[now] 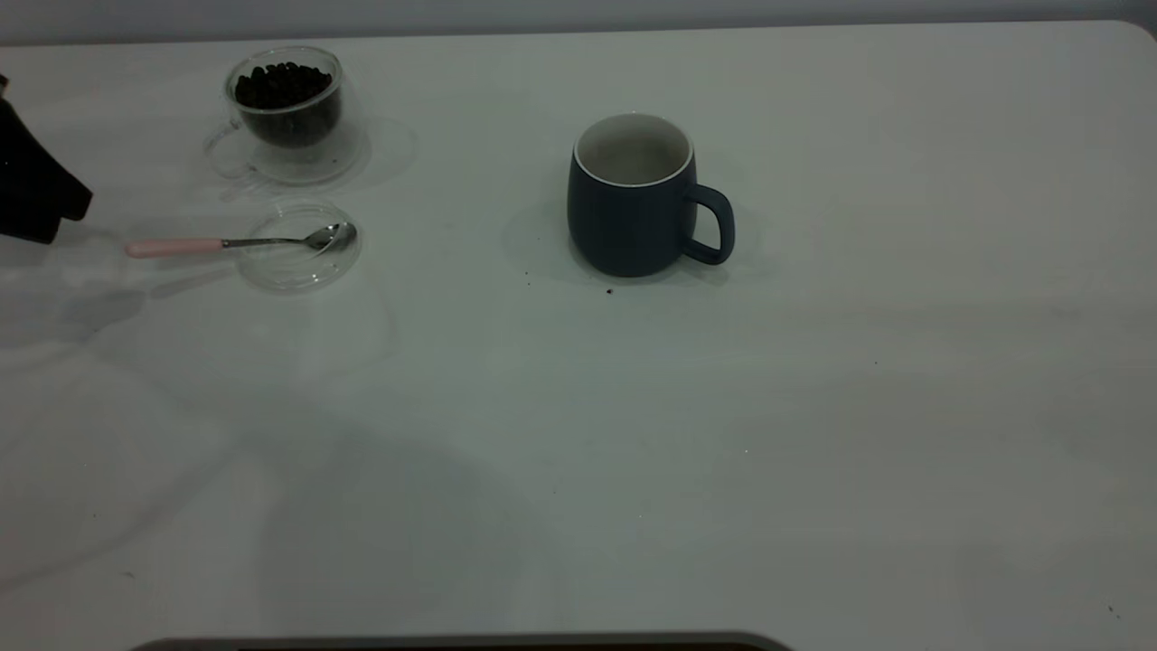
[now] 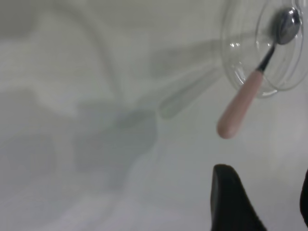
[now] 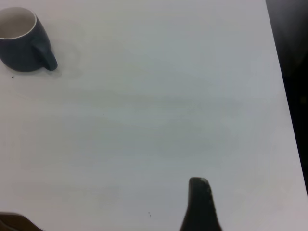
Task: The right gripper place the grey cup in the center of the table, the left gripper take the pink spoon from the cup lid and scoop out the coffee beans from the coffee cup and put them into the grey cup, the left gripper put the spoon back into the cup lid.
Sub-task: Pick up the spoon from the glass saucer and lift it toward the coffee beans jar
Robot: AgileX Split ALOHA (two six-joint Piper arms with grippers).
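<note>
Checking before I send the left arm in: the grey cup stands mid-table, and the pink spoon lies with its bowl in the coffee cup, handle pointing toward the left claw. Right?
Not quite. The pink spoon lies with its bowl in the cup lid, not in the coffee cup, as the exterior view shows. The rest holds: the grey cup stands mid-table, and the handle points toward the left claw.

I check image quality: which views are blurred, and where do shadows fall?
Exterior view: dim, broad soft shadows across the white table. Left wrist view: pink-handled metal spoon on the clear glass lid blurred, left gripper out of focus.
</note>
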